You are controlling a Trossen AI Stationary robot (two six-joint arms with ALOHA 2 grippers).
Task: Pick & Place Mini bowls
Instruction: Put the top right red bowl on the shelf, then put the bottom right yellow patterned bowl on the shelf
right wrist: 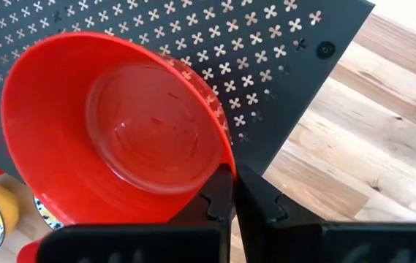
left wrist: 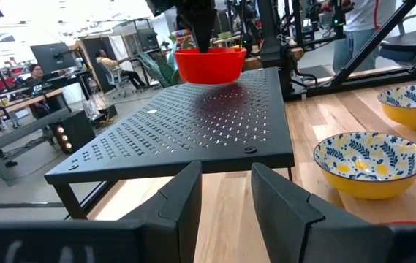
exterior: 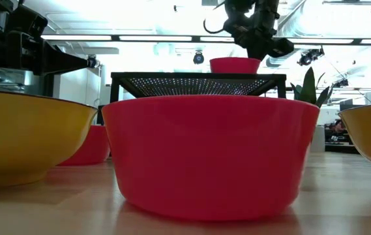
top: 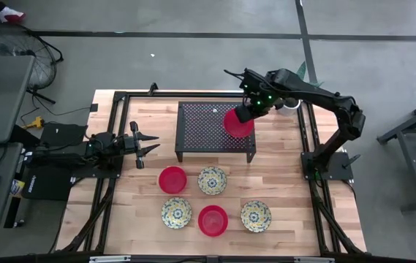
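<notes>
My right gripper (top: pixel 246 111) (right wrist: pixel 233 175) is shut on a glossy red mini bowl (top: pixel 238 123) (exterior: pixel 235 64) over the right far part of a black perforated stand (top: pixel 211 126). The bowl's base is at the stand's top; whether it rests there I cannot tell. On the table in front of the stand sit a red bowl (top: pixel 172 179), a floral bowl (top: pixel 212 180), and nearer, a floral bowl (top: pixel 176 212), a red bowl (top: pixel 213 220) and a floral bowl (top: pixel 256 216). My left gripper (top: pixel 148 147) (left wrist: pixel 226 172) waits open, left of the stand. My right gripper pinches the red bowl's rim (right wrist: pixel 224 155) on the side toward the table's right far corner, one finger (right wrist: pixel 218 196) inside the bowl and the other (right wrist: pixel 257 197) outside. The fingers come slanting down from that side. The bowl sits upright with its mouth up.
A white plant pot (top: pixel 289 105) stands by the stand's right far corner, under my right arm. Black frame rails (top: pixel 304 146) run along the table's sides. Bare wood (top: pixel 281 183) lies right of the stand and between the bowls.
</notes>
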